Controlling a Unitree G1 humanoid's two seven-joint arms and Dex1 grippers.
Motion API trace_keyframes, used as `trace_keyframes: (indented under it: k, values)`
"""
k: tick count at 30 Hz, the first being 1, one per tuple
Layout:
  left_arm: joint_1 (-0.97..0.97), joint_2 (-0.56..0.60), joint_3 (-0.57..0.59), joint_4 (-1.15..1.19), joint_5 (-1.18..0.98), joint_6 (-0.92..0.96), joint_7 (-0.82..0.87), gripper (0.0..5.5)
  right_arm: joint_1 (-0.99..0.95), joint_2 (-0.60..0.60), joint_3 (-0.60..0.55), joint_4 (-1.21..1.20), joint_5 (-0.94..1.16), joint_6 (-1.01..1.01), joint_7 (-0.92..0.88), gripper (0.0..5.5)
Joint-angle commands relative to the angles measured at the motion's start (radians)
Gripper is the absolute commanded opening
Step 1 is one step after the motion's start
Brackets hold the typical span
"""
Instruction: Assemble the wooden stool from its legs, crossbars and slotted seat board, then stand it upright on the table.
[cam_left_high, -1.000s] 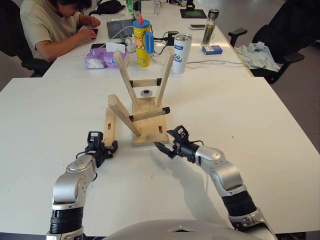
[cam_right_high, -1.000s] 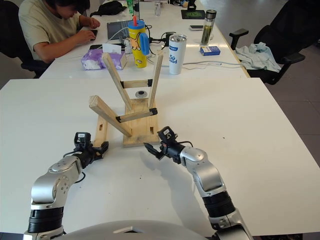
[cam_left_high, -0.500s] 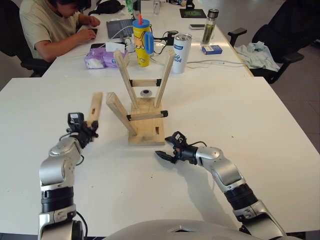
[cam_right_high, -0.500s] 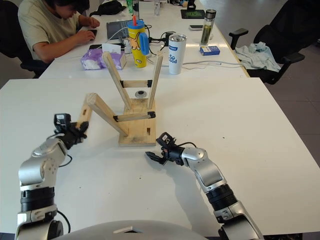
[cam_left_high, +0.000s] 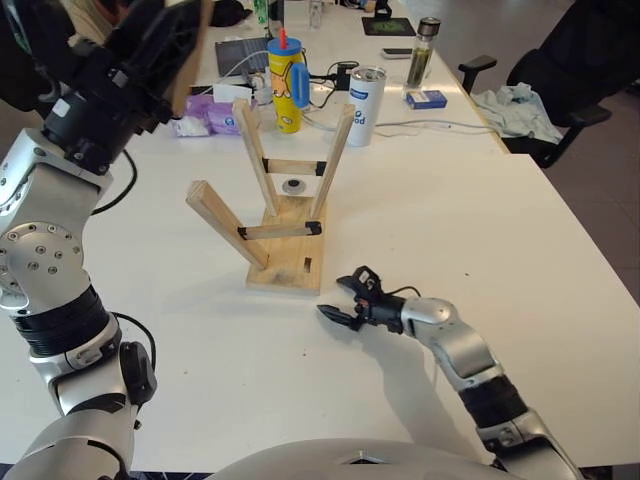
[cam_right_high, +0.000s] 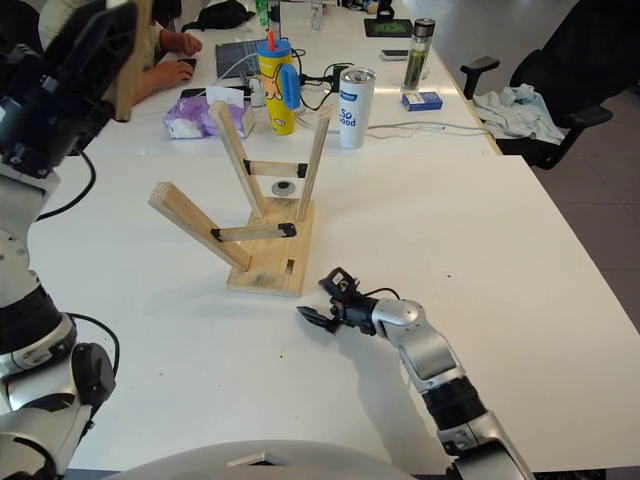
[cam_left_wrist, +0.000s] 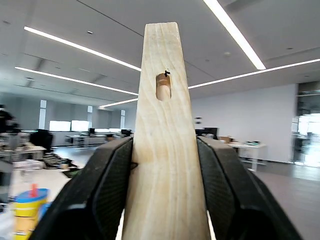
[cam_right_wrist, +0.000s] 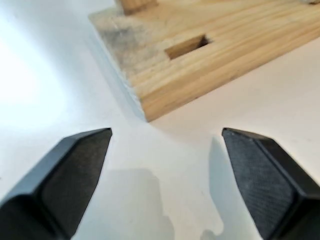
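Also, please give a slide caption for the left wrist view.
Left end effector clamped on both sides of a wooden leg.

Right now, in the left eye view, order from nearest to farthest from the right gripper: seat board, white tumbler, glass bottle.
1. seat board, just ahead.
2. white tumbler, on the far table.
3. glass bottle, farther back, rightward.

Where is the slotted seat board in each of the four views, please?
Left eye view: seat board at picture centre.
Right eye view: board slightly left of centre.
Right wrist view: board just beyond the right gripper.
Left wrist view: faces the held leg instead.
Landmark: corner slot.
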Motion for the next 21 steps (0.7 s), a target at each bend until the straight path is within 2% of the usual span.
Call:
trace_keyframes:
  k: [1, 5, 8, 17, 21]
  values:
    - [0.084, 0.015, -0.105, -0.106, -0.223, 0.131, -0.003, 2.01, -0.005, -0.126, -0.222, -0.208, 0.36, 0.27, 0.13, 4.08]
    - [0.247, 0.031, -0.178, -0.098, -0.273, 0.186, -0.095, 2.01, -0.129, -0.211, -0.438, -0.179, 0.798, 0.477, 0.205, 4.08]
    - [0.319, 0.034, -0.21, -0.078, -0.294, 0.21, -0.154, 2.01, -0.21, -0.225, -0.525, -0.081, 0.998, 0.53, 0.17, 4.08]
    - [0.42, 0.048, -0.269, -0.041, -0.227, 0.199, -0.253, 2.01, -0.254, -0.244, -0.568, 0.013, 1.337, 0.563, 0.024, 4.08]
    - [0.43, 0.052, -0.286, -0.052, -0.229, 0.206, -0.264, 2.01, -0.24, -0.254, -0.535, -0.009, 1.363, 0.563, -0.016, 4.08]
